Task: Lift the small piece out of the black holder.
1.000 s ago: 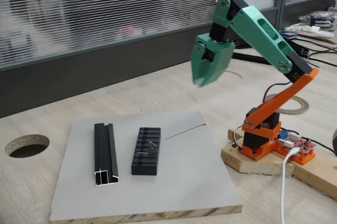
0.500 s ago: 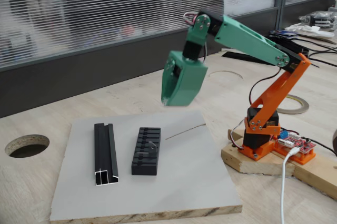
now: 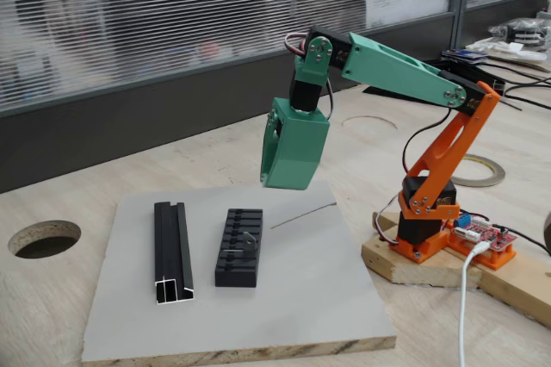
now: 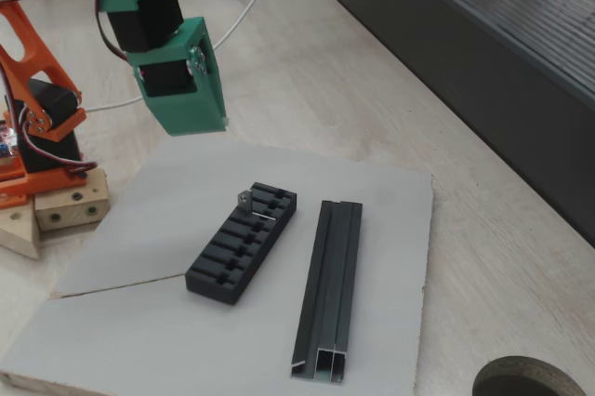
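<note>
Now my green two-finger gripper point(image 3: 282, 182) hanging in air, jaw state unclear, ribbed black rectangular holder point(image 4: 244, 242) below me, tiny silver-grey bent metal piece point(image 4: 245, 199) on it, no legible writing.

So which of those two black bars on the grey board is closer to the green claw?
The shorter ribbed black holder, with the small piece on top. The longer channel profile lies on its far side from the gripper.
</note>
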